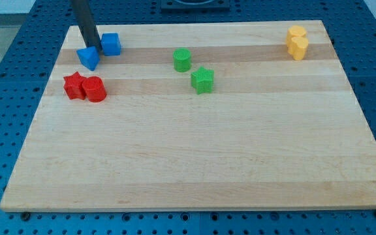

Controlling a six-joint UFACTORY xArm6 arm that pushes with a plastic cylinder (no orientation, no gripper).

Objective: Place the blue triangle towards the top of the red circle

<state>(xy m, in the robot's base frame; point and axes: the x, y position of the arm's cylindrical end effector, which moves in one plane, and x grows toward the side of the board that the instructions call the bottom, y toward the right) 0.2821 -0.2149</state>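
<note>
The blue triangle (88, 58) lies near the view's top left of the wooden board (194, 150). The red circle (94, 89) sits just below it, a small gap between them. My tip (90, 46) comes down from the view's top and touches the blue triangle's upper edge. A red star (74, 85) touches the red circle's left side. A blue cube (111, 44) sits just right of my rod and above-right of the triangle.
A green circle (182, 60) and a green star (202, 79) sit at upper middle. Two yellow blocks (297, 42) touch each other at the view's top right. A blue perforated table (5, 98) surrounds the board.
</note>
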